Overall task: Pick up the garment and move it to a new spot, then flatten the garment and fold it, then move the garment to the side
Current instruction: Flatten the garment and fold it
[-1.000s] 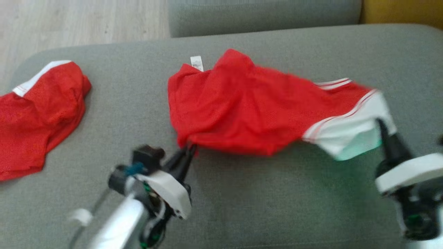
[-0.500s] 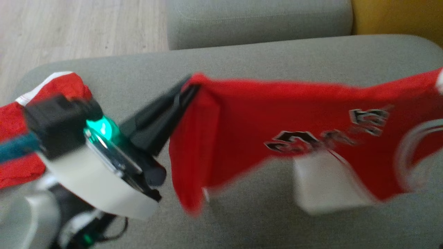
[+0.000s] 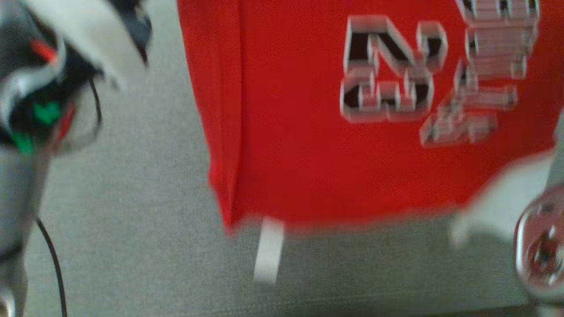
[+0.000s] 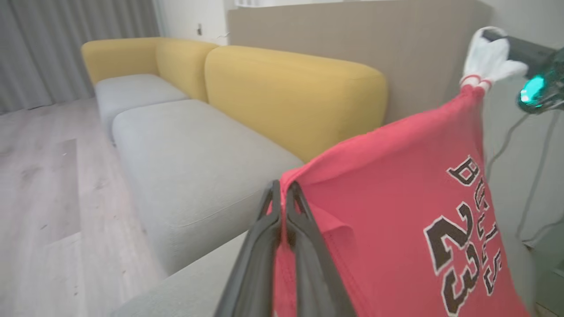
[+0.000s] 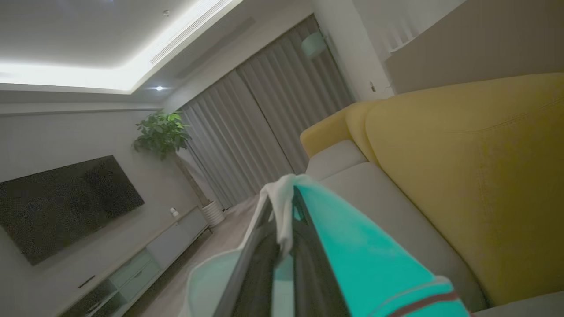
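Lifted off the grey sofa seat [image 3: 132, 229] where it lay crumpled a second ago, the red jersey [image 3: 299, 132] now hangs spread out close before the head camera. Its printed face with the number 23 is turned toward the robot, and the head view itself has shifted too.

The left tool [image 4: 282, 190] has its two dark fingers pressed together on a top corner of the jersey, with red cloth pinched between the tips. The right tool [image 5: 284, 198] is likewise clamped, on the jersey's white trim. The cloth wraps over its fingertips and is tinted teal by a light.

In the left wrist view the right tool sits at the upper right with a teal light glowing on its body and white trim bunched at its tips. The jersey's top edge runs taut between the two grips.

In the head view the left arm [image 3: 48, 79] is raised at the upper left, blurred, with a black cable trailing down from it. A round metal joint of the right arm [image 3: 539, 246] shows at the lower right edge.

The jersey hangs between the two tools over the grey seat, with the yellow backrest [image 4: 291, 88] behind it. A white label [image 3: 266, 253] dangles below the hem; whether the hem touches the seat cannot be told
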Available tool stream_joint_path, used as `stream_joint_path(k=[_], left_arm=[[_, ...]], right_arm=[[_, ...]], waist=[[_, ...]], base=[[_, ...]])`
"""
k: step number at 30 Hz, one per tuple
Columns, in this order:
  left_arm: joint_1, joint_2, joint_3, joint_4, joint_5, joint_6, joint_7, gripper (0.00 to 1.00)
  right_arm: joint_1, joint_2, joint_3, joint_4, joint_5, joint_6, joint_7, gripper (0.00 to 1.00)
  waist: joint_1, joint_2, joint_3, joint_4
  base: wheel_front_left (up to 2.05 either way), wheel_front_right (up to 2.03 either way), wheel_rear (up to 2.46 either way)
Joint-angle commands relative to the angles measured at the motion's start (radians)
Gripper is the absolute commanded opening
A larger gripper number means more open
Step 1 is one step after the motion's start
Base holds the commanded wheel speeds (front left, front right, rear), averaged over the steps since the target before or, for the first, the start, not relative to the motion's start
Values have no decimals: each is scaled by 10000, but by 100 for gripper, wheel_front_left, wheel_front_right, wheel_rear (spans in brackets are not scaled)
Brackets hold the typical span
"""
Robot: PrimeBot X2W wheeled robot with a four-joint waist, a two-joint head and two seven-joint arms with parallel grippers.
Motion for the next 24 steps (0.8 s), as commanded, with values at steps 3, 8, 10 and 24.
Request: stream_joint_path(k=[3, 8, 10, 24], left_arm=[[-2877, -221, 101, 2499, 885, -164, -384, 0], [-5276, -1185, -521, 5584, 2538, -43, -2154, 0], [-6248, -1532, -673, 6559, 3158, 102, -3092, 0], [-5515, -1976, -1854, 10077, 4289, -782, -7734, 0]], right_arm=[[-3093, -45, 303, 2271, -2251, -7, -1684, 0], [-5516, -45, -209, 4886, -4128, -7, -4628, 0], [-6653, -45, -454, 5811, -4293, -7, -5607, 0], [-3694, -45, 2329, 6822, -575, -7, -7678, 0]], waist=[[-1, 0, 1953, 403], [-1, 0, 2643, 836], [-1, 0, 3095, 889], [-1, 0, 3146, 4]], base=[[0, 0, 0], [0, 0, 0], [0, 0, 0], [0, 0, 0]])
